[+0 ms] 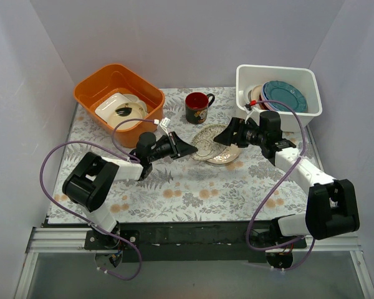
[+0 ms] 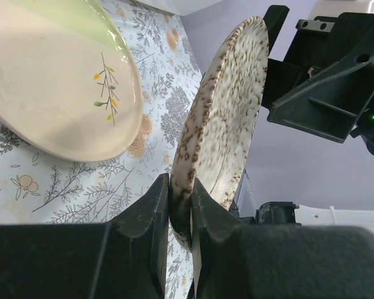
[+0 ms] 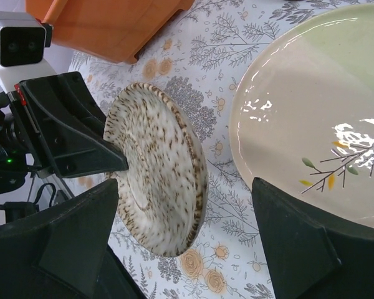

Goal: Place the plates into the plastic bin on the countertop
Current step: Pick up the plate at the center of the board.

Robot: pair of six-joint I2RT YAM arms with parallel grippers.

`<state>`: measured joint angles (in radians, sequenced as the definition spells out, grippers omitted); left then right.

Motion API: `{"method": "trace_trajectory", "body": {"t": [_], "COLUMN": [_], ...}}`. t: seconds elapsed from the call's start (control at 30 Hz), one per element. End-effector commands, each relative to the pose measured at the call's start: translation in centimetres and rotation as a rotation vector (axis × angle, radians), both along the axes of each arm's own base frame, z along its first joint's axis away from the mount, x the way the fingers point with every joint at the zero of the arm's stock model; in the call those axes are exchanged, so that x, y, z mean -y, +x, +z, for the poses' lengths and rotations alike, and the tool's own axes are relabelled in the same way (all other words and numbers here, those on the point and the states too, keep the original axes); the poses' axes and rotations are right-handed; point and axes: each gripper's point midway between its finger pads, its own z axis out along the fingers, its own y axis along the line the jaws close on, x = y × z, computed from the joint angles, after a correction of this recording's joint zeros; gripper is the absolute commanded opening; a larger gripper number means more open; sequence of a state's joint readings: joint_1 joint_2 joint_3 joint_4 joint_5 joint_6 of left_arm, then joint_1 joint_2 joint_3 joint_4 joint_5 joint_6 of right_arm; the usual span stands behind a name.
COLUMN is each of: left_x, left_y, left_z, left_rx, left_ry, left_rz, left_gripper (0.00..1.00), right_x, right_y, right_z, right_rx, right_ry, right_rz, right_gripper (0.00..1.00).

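Observation:
My left gripper (image 1: 191, 148) is shut on the near rim of a brown-speckled plate (image 1: 206, 143) and holds it on edge above the countertop (image 1: 174, 187); the pinch shows in the left wrist view (image 2: 181, 205). My right gripper (image 1: 228, 133) is open, its jaws standing wide on either side of the plate's far rim (image 3: 156, 168) without touching it. A cream plate with a green band and twig print (image 1: 229, 156) lies flat beside them, and it also shows in the right wrist view (image 3: 318, 118). The white plastic bin (image 1: 246, 75) at the back right holds teal (image 1: 287, 94) and pink plates lying in a stack.
An orange tub (image 1: 90, 87) with white dishes stands at the back left. A dark red-rimmed mug (image 1: 197, 107) stands between the tub and the bin, just behind the held plate. Grey walls close in the sides and back.

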<state>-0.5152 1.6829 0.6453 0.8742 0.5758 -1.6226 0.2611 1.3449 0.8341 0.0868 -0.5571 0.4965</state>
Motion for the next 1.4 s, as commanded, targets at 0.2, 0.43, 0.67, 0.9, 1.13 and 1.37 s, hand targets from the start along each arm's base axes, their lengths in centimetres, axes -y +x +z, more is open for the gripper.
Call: {"method": "trace_trajectory", "body": {"t": [0.2, 0.43, 0.67, 0.9, 1.13, 1.37], "left_x": [0.3, 0.1, 0.1, -0.1, -0.4, -1.4], "left_y": [-1.3, -1.2, -1.1, -0.9, -0.9, -0.5], "left_z": [5.1, 4.8, 4.5, 4.1, 3.9, 4.6], "left_rx": [0.154, 0.149, 0.139, 0.127, 0.120, 0.158], "left_ry": [-0.101, -0.083, -0.067, -0.052, -0.030, 0.032], "left_rz": [-0.072, -0.057, -0.052, -0.031, -0.017, 0.049], "left_gripper": [0.00, 0.00, 0.62, 0.90, 0.98, 0.98], "right_x": [-1.5, -1.5, -1.4, -1.3, -1.1, -1.0], "right_y": [-0.2, -0.2, -0.2, -0.2, 0.3, 2.1], "right_z": [0.0, 0.1, 0.1, 0.1, 0.5, 1.7], "right_rx": [-0.019, -0.019, -0.020, -0.021, -0.015, 0.004], "right_ry": [0.107, 0.120, 0.124, 0.128, 0.134, 0.138], "right_rz": [0.082, 0.083, 0.082, 0.082, 0.070, 0.065], "right_gripper": [0.43, 0.01, 0.01, 0.01, 0.01, 0.01]}}
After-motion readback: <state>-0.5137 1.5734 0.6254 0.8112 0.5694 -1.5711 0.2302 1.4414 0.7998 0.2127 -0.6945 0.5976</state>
